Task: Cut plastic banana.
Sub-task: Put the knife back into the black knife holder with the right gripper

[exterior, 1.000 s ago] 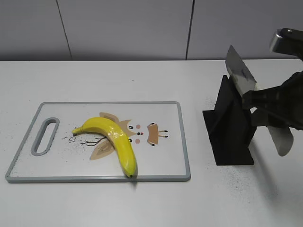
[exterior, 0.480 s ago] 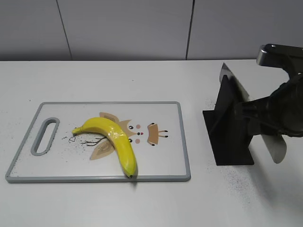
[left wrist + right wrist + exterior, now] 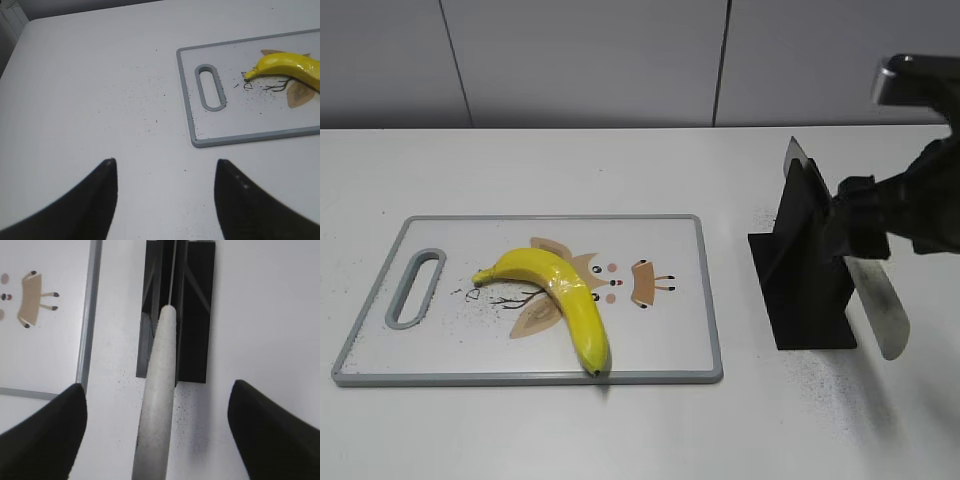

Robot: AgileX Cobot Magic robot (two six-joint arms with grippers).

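Note:
The plastic banana (image 3: 565, 295) lies whole on the white cutting board (image 3: 670, 235), stem end to the left; it also shows in the left wrist view (image 3: 290, 65). A knife (image 3: 880, 305) with a pale grey handle (image 3: 157, 415) sits with its blade in the slot of a black stand (image 3: 805, 280). My right gripper (image 3: 156, 385) is open, with its fingers wide on either side of the handle and not touching it; in the exterior view it (image 3: 865, 215) hangs just right of the stand. My left gripper (image 3: 165, 162) is open and empty over bare table left of the board.
The board (image 3: 235, 120) has a grey rim and a handle slot (image 3: 211, 86) at its left end. Dark specks dot the table around the stand (image 3: 197, 315) and the board. A grey wall runs along the table's far edge.
The knife blade, raised above the stand a second ago, has dropped into the slot. The handle has swung left and lower. The right arm has barely moved. The banana has not moved.

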